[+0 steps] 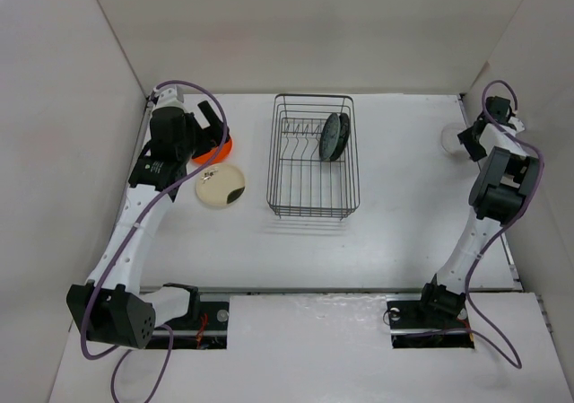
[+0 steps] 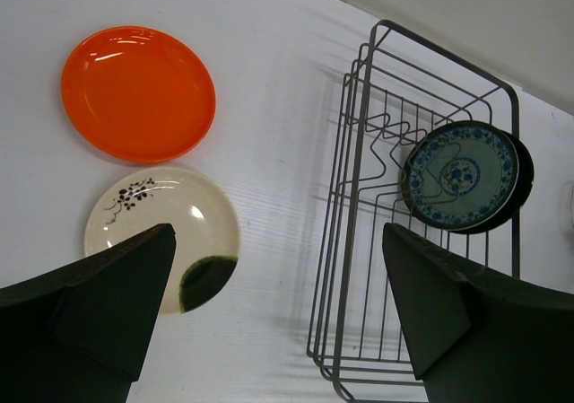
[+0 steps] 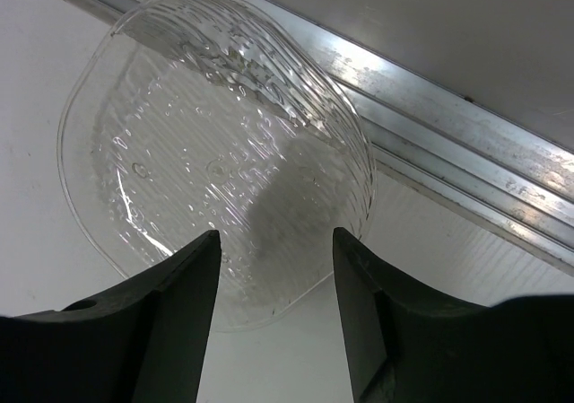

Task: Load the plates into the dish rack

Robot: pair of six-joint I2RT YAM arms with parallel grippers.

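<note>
With right gripper parted over the clear plate and left gripper released above the cream plate, pinch the clear rim squarely, then tilt upright for the rack

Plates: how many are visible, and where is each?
5. The orange plate and the cream plate lie left of the dish rack; the patterned plate and the black plate, mostly hidden behind it, stand in the rack; the clear plate lies by the right gripper.
</note>
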